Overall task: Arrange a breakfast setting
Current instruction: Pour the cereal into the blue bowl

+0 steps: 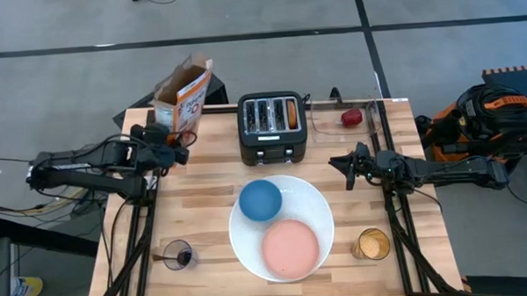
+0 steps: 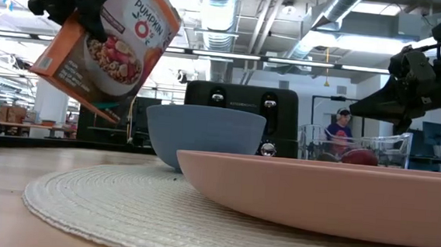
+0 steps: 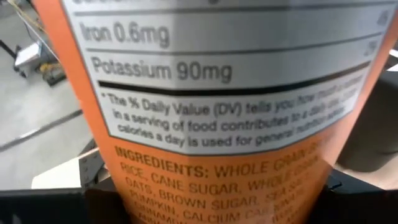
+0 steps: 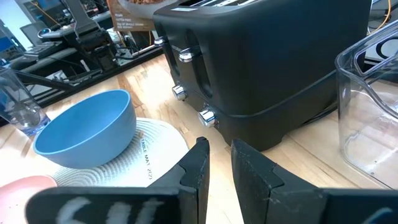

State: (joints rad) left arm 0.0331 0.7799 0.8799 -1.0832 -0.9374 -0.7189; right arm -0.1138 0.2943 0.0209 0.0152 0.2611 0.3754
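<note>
Wooden tabletop (image 1: pixel 204 212) carried the setting, open workshop floor behind. Left gripper (image 1: pixel 165 138) was clamped on the sides of an orange cereal box (image 1: pixel 184 94), held tilted off the table at the far-left corner, flaps open — label filled its wrist view. Blue bowl (image 1: pixel 260 201) sat well to the gripper's right and nearer the front edge, on the white placemat (image 1: pixel 318 208), with the pink plate (image 1: pixel 291 249) just beside it. Right gripper (image 1: pixel 347 168) hovered empty, fingers nearly closed w/ a thin gap, beside the placemat's far-right rim; black toaster (image 1: pixel 273 126) just beyond it, a bagel half (image 1: pixel 292 112) in one slot. Red fruit (image 1: pixel 351 118) lay in a clear bin further back. Step in hand looked like the cereal pour — next move prob. needs the box carried over the bowl and tipped slowly, else spill.
</note>
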